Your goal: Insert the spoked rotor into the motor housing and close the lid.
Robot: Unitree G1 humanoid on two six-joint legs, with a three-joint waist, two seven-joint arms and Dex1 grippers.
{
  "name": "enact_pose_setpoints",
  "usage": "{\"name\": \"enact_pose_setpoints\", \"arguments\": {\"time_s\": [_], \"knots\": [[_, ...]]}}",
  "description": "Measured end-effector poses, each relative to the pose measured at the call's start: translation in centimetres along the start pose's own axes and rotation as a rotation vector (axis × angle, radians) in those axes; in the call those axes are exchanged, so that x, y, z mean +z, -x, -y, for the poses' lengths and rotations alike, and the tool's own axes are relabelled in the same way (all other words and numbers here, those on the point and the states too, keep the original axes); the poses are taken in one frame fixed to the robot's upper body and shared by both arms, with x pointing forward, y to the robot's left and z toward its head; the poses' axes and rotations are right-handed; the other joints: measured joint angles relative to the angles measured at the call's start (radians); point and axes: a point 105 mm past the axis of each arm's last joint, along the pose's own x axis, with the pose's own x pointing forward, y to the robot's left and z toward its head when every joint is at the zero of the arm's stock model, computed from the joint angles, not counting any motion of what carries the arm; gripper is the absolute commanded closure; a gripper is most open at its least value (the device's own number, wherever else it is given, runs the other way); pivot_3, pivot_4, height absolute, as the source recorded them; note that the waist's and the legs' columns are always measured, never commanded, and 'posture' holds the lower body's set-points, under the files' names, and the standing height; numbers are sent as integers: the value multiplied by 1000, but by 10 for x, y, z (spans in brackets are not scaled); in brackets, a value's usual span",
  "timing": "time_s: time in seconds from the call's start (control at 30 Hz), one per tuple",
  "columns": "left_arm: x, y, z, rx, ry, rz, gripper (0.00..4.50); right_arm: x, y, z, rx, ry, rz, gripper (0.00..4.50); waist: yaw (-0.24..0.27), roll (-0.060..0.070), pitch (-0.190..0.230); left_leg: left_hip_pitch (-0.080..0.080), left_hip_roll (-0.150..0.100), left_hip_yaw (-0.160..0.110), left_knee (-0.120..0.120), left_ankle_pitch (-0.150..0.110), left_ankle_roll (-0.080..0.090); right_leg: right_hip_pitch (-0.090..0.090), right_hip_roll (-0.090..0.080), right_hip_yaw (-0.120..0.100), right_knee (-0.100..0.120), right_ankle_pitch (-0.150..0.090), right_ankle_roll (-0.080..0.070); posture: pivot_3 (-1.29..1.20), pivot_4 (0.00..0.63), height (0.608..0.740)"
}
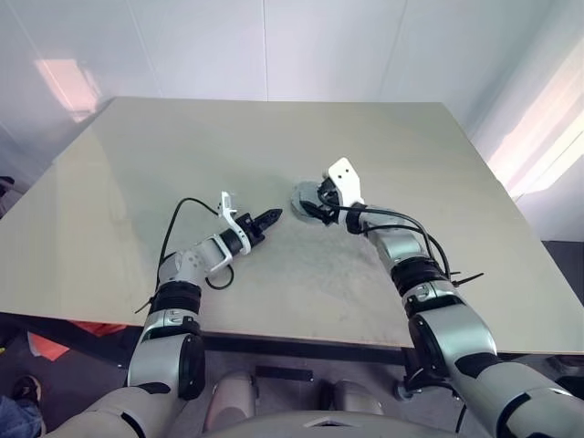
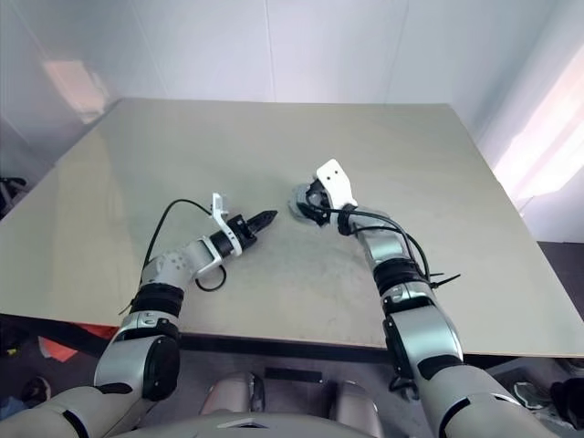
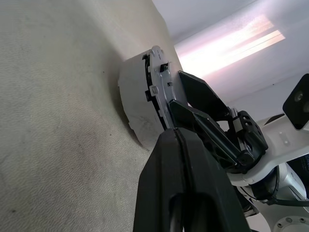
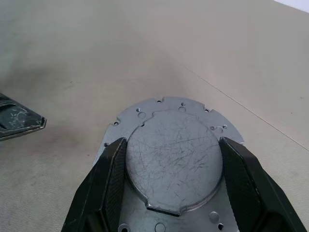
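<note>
Pale walls are closing in behind a wide beige table [image 1: 137,192], and almost nothing is lying on it apart from the piece I am working on near its middle. That piece is a round grey metal assembly [image 4: 176,159], and I am reaching toward it with both arms.

I am judging this to be the closing stage: what I am seeing from my right wrist is a flat grey disc with a raised round centre, scratched all over, and a notched flange with small holes around its edge. I am taking it for the lid, seated on the motor housing; I cannot see copper windings or the spoked rotor, so I am assuming both are underneath, not seeing it.

My right gripper [image 4: 174,179] is straddling the raised centre, jaws standing apart, one black finger at each side of it and close against its edge. Whether they are pressing on it I cannot tell. My left gripper [image 1: 270,218] is hovering just beside the assembly, jaws together and holding nothing, its tip pointing at the grey side wall [image 3: 137,104].

Next, I am thinking, the lid needs checking for a flush seat: a squeeze or a small turn from the right, with the left steadying the wall so the whole stack is not sliding across the table.
</note>
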Motion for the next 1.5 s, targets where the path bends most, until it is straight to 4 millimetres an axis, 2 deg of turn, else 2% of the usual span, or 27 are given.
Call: {"name": "enact_pose_setpoints", "arguments": {"time_s": [0.47,0.8,1.03,1.5], "knots": [[2,2,1,-9,0,2,4500,2,6,-24,117,-3,-1,1588,-10,0,0,0,0,0,0,-2,-2,0,0,0,-1,-1,1,0,0,740],[20,24,-3,-20,9,52,4500,2,12,-37,188,0,-10,1588,-11,0,0,1,1,0,0,-2,-3,0,1,0,-1,-1,0,0,0,740],[25,27,-3,-20,10,75,4500,2,17,-48,229,4,-19,1588,-11,-1,0,1,1,0,0,-2,-3,0,1,0,-1,-1,0,0,0,740],[20,28,-4,-15,10,68,4500,3,27,-44,253,-43,-65,1588,-6,-1,0,0,1,0,0,-2,-3,1,1,0,-1,-1,0,0,0,740]]}}
